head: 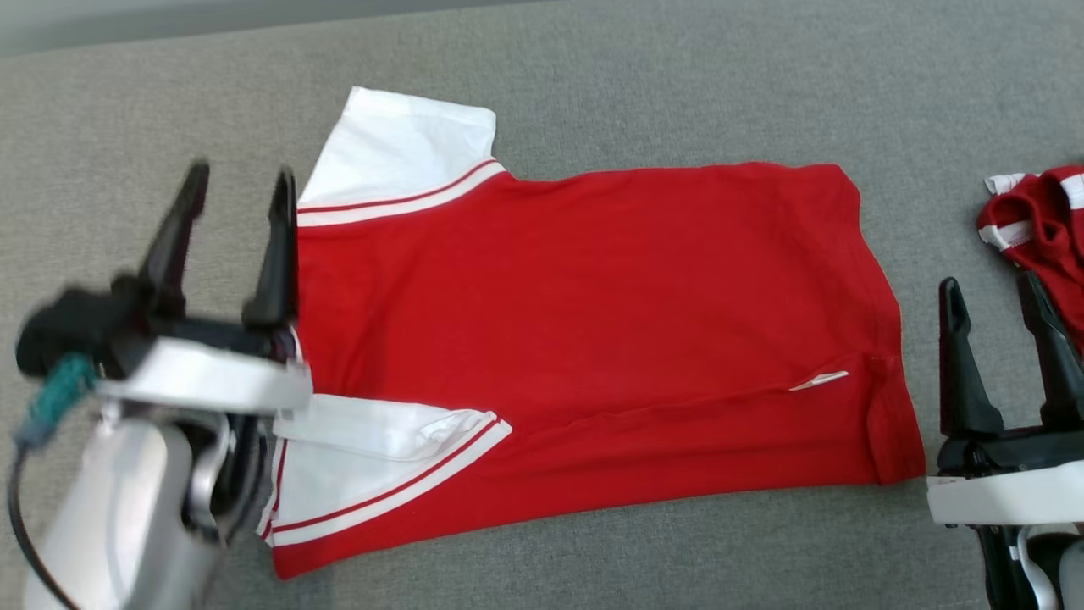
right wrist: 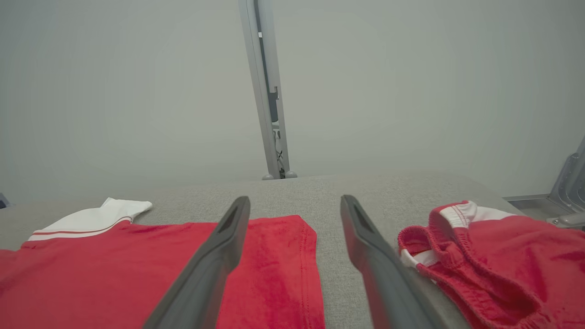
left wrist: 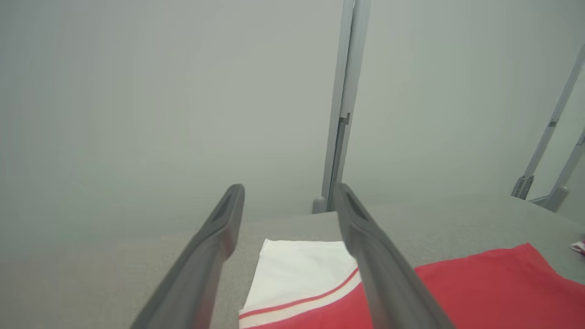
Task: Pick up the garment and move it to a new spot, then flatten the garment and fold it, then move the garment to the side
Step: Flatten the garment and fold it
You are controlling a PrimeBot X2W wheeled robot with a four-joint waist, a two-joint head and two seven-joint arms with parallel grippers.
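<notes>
Red shirt [head: 593, 339] flat on grey cloth surface [head: 677, 76], sleeve end left, hem right, long crease along near side. Far white sleeve [head: 398, 152] spread outward; near white sleeve [head: 373, 457] lying over red body. Left gripper [head: 243, 174] fingers wide apart, holding nothing, at shirt's left edge. Right gripper [head: 988, 284] fingers wide apart, holding nothing, just beside hem. Second red garment [head: 1042, 229] bunched at right edge, apart from shirt. Bare surface beyond far edge and along near edge.

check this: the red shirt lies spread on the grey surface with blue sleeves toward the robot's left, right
No: the head view shows white sleeves with red stripes, not blue. The red shirt does lie spread on the grey surface, sleeves toward the robot's left.
</notes>
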